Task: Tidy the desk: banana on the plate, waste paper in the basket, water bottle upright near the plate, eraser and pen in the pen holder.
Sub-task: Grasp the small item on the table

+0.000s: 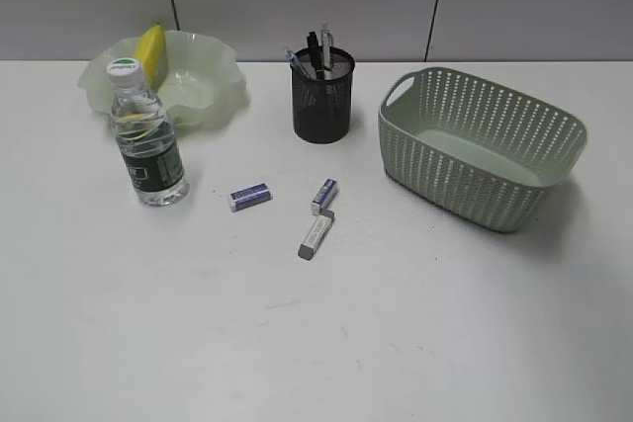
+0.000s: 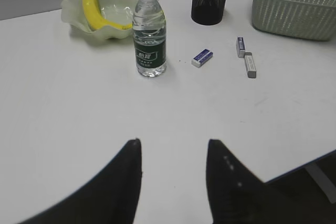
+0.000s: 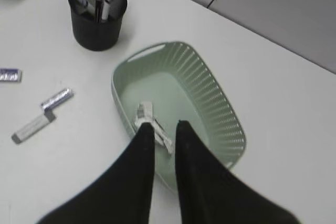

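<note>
The banana (image 1: 151, 49) lies in the plate (image 1: 213, 66) at the back left. The water bottle (image 1: 145, 140) stands upright just in front of the plate. Several pens (image 1: 318, 51) stick up out of the pen holder (image 1: 322, 96). Three erasers (image 1: 249, 196) (image 1: 324, 195) (image 1: 316, 236) lie on the desk (image 1: 316, 343). In the right wrist view the waste paper (image 3: 145, 114) rests inside the basket (image 3: 210, 85). My right gripper (image 3: 165, 124) hovers above it, jaws narrowly apart and empty. My left gripper (image 2: 174, 141) is open over bare desk.
The basket (image 1: 465, 185) takes up the right of the desk, with the pen holder to its left. A grey panelled wall runs behind. The desk's front edge (image 2: 302, 163) shows in the left wrist view, near my left gripper.
</note>
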Available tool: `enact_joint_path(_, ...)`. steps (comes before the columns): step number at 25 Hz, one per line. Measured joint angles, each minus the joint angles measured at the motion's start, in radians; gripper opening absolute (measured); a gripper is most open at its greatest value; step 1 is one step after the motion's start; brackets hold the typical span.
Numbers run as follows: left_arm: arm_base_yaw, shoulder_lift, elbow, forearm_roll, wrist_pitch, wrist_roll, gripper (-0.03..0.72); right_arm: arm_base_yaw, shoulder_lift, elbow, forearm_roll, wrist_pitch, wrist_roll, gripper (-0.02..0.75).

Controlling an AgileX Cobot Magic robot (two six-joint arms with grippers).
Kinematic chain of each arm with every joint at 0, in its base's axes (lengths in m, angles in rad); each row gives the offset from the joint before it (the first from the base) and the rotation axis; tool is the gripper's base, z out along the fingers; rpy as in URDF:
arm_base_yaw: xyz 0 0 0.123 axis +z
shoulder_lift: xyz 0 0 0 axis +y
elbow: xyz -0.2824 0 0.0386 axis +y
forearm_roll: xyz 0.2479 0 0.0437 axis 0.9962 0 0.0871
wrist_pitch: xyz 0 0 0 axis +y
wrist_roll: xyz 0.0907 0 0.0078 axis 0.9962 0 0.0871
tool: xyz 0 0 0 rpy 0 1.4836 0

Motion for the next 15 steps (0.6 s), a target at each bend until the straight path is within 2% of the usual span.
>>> enact_joint_path(6,0.0,0.0,0.0,0.0,0.0,0.0,0.309,0.0,-0.342,0.326,0.115,-0.007,-0.122,0.132)
enact_joint_path(10,0.0,0.0,0.0,0.0,0.0,0.0,0.309,0.0,-0.57,0.536,0.192,-0.008,-0.144,0.132)
enact_joint_path(15,0.0,0.0,0.0,0.0,0.0,0.0,0.309,0.0,-0.848,0.769,0.232,-0.001,-0.147,0.132)
